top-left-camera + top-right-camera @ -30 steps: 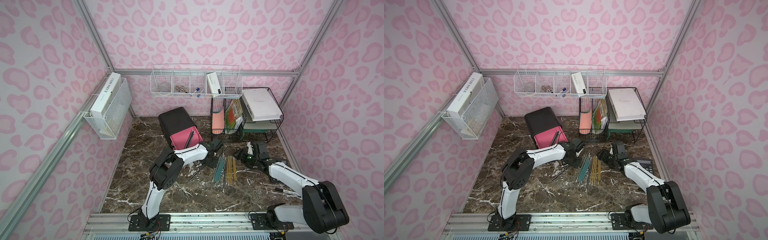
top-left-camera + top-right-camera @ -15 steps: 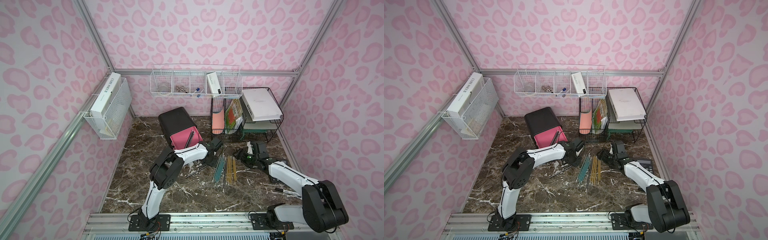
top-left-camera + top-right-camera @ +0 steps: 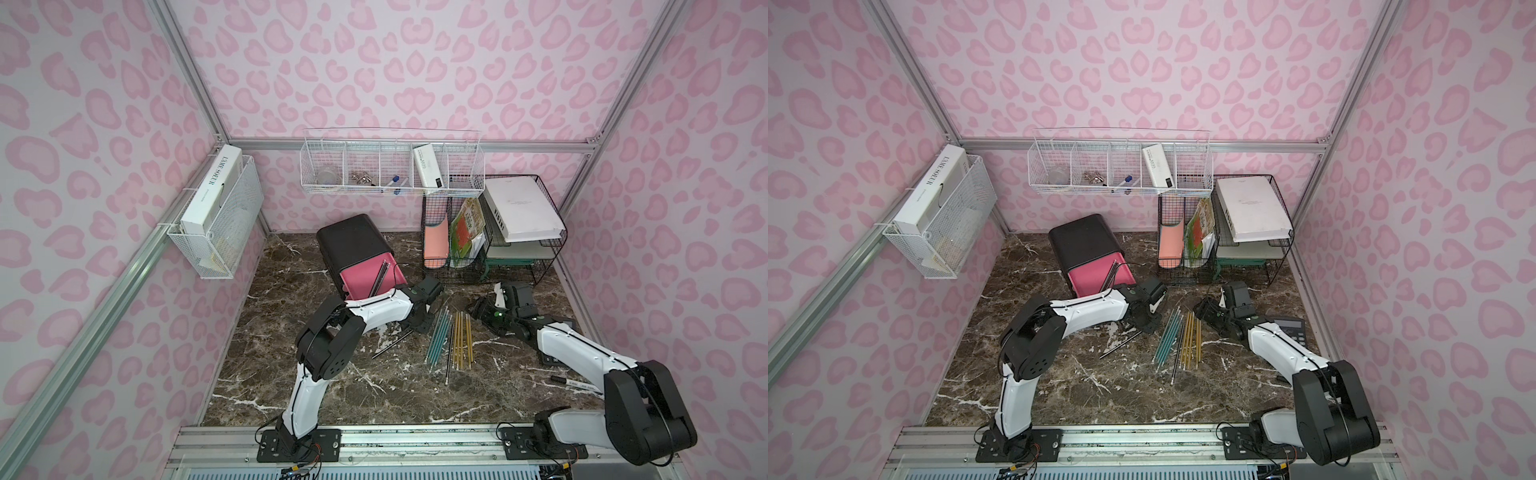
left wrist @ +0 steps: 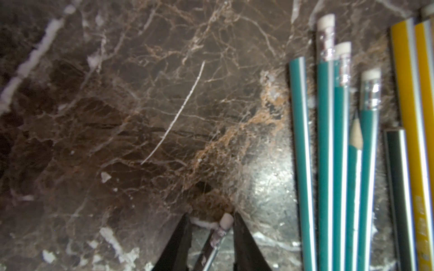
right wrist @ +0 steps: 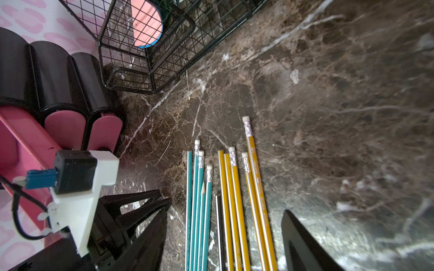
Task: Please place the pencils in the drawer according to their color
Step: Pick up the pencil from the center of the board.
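Left fingers point(image 4: 244, 244) straddle black pencil point(image 4: 217, 237) at eraser end, slightly parted, not yet clamped.
Close firmly; an end grip likely pivots, so lift slowly towards drawer point(image 3: 358, 279).

One rounded black cabinet point(image 3: 353, 237) with three pink drawers point(image 5: 65, 129). Five teal-green wooden pencils point(image 5: 199, 223) and five yellow wooden pencils point(image 5: 231, 211), laid side by side. Two black pencils point(image 5: 220, 230) outside the cabinet, one within that row, one apart. More dark pencils point(image 3: 382, 274) inside the pulled-out drawer, number unclear.
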Controlling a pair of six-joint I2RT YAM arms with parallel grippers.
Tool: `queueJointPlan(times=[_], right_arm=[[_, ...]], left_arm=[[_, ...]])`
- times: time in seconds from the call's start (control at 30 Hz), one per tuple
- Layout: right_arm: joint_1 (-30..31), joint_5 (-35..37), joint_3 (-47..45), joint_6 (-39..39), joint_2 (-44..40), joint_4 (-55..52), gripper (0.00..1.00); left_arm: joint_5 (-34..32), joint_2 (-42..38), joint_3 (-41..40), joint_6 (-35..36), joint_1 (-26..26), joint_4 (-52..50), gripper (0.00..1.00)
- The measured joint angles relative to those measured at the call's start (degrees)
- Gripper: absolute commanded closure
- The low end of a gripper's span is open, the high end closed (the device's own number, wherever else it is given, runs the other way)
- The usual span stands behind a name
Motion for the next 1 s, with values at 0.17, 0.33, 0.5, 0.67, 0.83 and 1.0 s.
queueJointPlan(times=[0.17,0.33,0.5,0.67,0.83,1.0], right_arm=[[0.0,0.0,0.0,0.0,0.0,0.0,0.31],[0.0,0.0,0.17,0.0,0.0,-0.11,0.31],[0.0,0.0,0.22,0.0,0.0,-0.17,0.31],[0.0,0.0,0.24,0.0,0.0,-0.17,0.31],[0.02,0.0,0.46,0.0,0.0,-0.2,0.31],[0.02,0.0,0.46,0.0,0.02,-0.2,0.31]], left_arm=[[-0.17,0.0,0.02,-0.02,0.0,0.07,0.84],[-0.28,0.04,0.02,-0.15,0.0,0.2,0.94],[-0.17,0.04,0.0,-0.2,0.0,0.22,1.0],[-0.13,0.07,0.02,-0.2,0.0,0.22,1.0],[1.11,-0.66,0.39,-0.17,-0.02,-1.81,1.0],[2.01,-3.8,2.73,0.02,-0.07,-5.79,1.0]])
